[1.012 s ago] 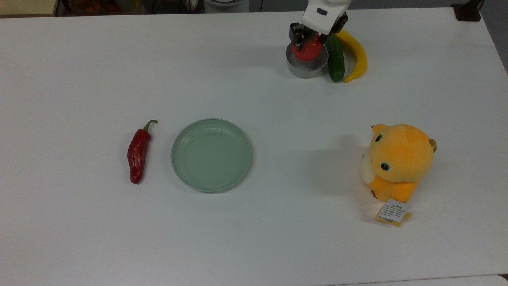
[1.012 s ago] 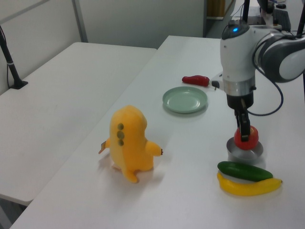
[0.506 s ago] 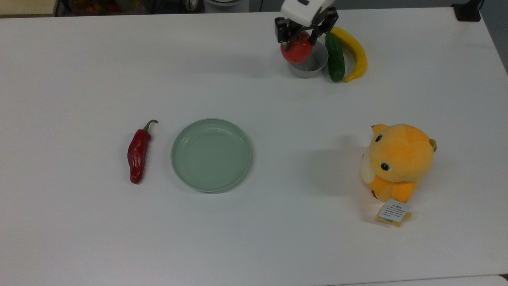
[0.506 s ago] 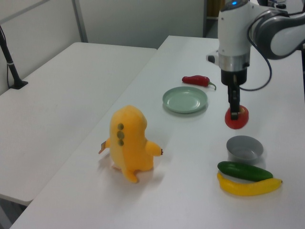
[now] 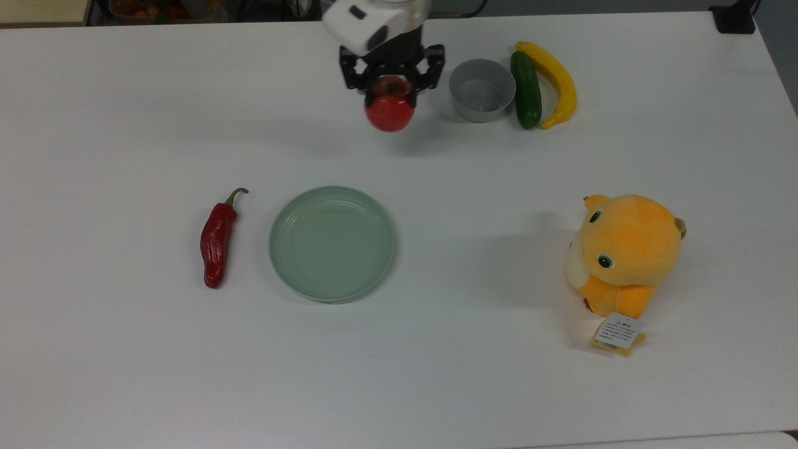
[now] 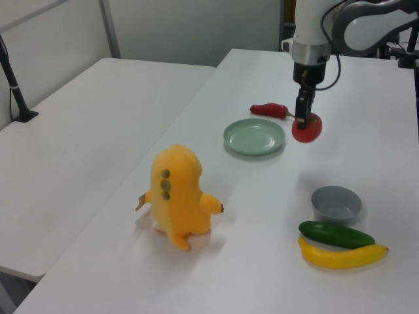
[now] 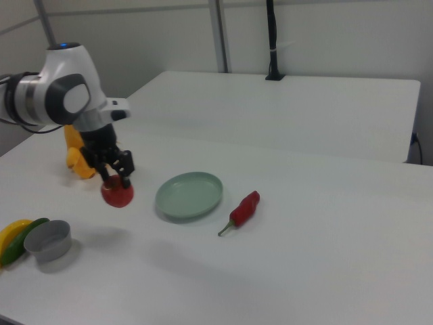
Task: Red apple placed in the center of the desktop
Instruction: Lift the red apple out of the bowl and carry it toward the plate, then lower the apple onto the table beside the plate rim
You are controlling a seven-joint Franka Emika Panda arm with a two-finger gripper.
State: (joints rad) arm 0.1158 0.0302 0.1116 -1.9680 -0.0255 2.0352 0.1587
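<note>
My gripper [image 5: 391, 80] [image 6: 304, 121] [image 7: 117, 177] is shut on the red apple [image 5: 390, 112] [image 6: 308, 130] [image 7: 118, 195], which hangs in the air above the white desktop [image 5: 436, 187] [image 6: 262, 216] [image 7: 304, 257]. In the top view the apple is to the left of the grey bowl [image 5: 482, 90] and above the plate's upper right. The fingers clasp the apple's top from both sides, its stem area showing between them.
A pale-green plate [image 5: 331, 243] [image 6: 254, 137] [image 7: 189, 194] lies mid-table with a red chili pepper [image 5: 217, 242] [image 7: 243, 210] beside it. A cucumber [image 5: 525, 89] and banana [image 5: 555, 81] lie by the grey bowl [image 6: 336, 203]. An orange plush toy [image 5: 623, 255] [image 6: 178, 196] sits at the top view's right.
The gripper lifted the apple out of the grey bowl and carried it toward the top view's left, leaving the bowl empty. Nothing else moved.
</note>
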